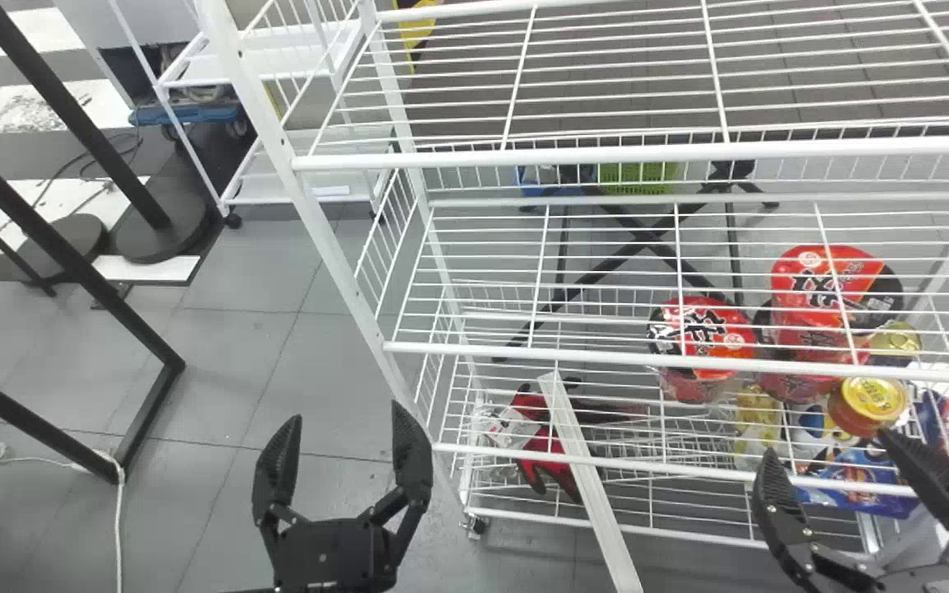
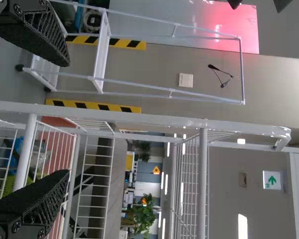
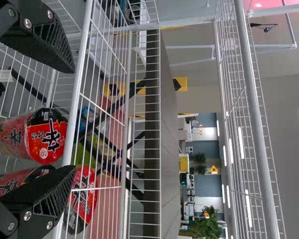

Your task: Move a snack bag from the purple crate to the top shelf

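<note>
The white wire rack's top shelf (image 1: 647, 151) spans the upper part of the head view. My left gripper (image 1: 347, 416) is open in front of the rack's left post. Lower right, my right gripper (image 1: 830, 446) stands open in front of the lower shelves. Close to its fingers lies a blue snack bag (image 1: 862, 473), partly covered by wires. In the left wrist view the left gripper (image 2: 67, 117) has its fingers wide apart, with rack rails beyond. The right wrist view shows the right gripper (image 3: 74, 119) likewise spread, holding nothing.
Red noodle packs (image 1: 701, 333) and a yellow-lidded tub (image 1: 871, 403) sit on the rack's right side. Red-and-black gloves (image 1: 544, 449) lie low at the left, near a slanting white bar (image 1: 594, 494). A black metal frame (image 1: 71, 255) stands left of the rack.
</note>
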`<action>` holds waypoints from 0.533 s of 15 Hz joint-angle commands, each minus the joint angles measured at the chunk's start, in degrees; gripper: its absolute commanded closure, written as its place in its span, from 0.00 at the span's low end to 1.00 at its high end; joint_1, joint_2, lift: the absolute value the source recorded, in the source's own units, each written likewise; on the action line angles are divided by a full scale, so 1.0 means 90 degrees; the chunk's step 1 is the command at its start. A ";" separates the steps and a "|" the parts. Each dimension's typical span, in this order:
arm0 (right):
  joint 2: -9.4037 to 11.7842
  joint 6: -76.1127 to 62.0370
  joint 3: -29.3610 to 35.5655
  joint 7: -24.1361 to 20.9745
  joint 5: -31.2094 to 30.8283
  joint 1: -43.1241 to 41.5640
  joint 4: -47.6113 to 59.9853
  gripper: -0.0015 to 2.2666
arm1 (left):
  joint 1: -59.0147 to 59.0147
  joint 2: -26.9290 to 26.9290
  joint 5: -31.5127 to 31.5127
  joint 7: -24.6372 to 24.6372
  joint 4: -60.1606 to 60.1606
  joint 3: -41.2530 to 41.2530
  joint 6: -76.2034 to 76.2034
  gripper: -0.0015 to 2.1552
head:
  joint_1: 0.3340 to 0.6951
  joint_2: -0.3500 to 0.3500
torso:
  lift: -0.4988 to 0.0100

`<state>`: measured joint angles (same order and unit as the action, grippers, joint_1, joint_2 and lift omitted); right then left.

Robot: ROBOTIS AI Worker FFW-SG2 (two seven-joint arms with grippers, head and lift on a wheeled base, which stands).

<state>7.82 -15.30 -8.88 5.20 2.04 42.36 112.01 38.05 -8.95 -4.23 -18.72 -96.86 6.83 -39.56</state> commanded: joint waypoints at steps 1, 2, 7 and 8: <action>0.0001 -0.0003 0.0000 0.0008 -0.0003 0.0000 -0.0004 0.06 | 0.0000 -0.0002 0.0011 0.0020 -0.0009 0.0003 0.0095 0.02 | 1.00 0.81 | 0.39; 0.0001 -0.0003 0.0000 0.0008 0.0007 0.0000 -0.0004 0.06 | 0.0000 -0.0002 0.0011 0.0020 -0.0009 0.0003 0.0134 0.02 | 1.00 0.81 | 0.38; 0.0001 -0.0003 -0.0010 -0.0002 -0.0003 0.0000 -0.0004 0.06 | 0.0000 -0.0002 0.0011 0.0030 -0.0028 0.0003 0.0271 0.02 | 1.00 0.81 | 0.34; -0.0009 -0.0003 -0.0010 0.0008 -0.0003 0.0000 -0.0004 0.06 | 0.0000 -0.0002 0.0011 0.0030 -0.0028 0.0003 0.0290 0.02 | 1.00 0.81 | 0.33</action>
<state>7.81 -15.33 -8.89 5.22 2.02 42.36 111.97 38.06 -8.96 -4.13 -18.45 -97.11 6.86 -37.11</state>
